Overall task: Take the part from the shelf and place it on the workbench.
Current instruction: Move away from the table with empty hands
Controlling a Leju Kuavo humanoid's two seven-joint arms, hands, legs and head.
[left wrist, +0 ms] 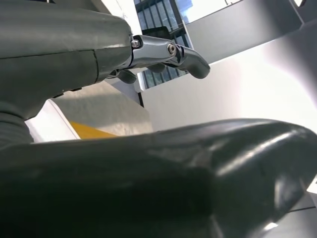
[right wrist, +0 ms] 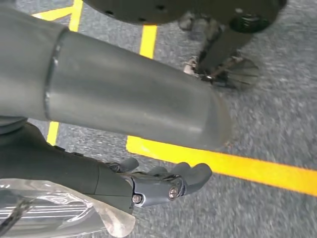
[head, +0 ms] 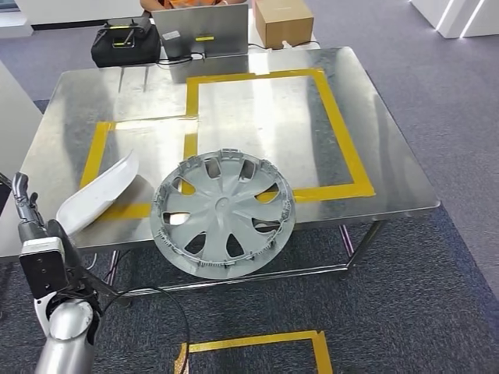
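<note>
I am keeping my left hand (left wrist: 112, 99) low, its fingers apart and holding nothing. The white part (head: 100, 193) is lying just ahead of it on the workbench (head: 376, 140), beside the wheel cover (head: 222, 212). My right hand (right wrist: 112, 173) is hanging over the floor, fingers loosely extended, empty.

Bright even light; glare on workbench (head: 376, 148); wrist views blurred.
</note>
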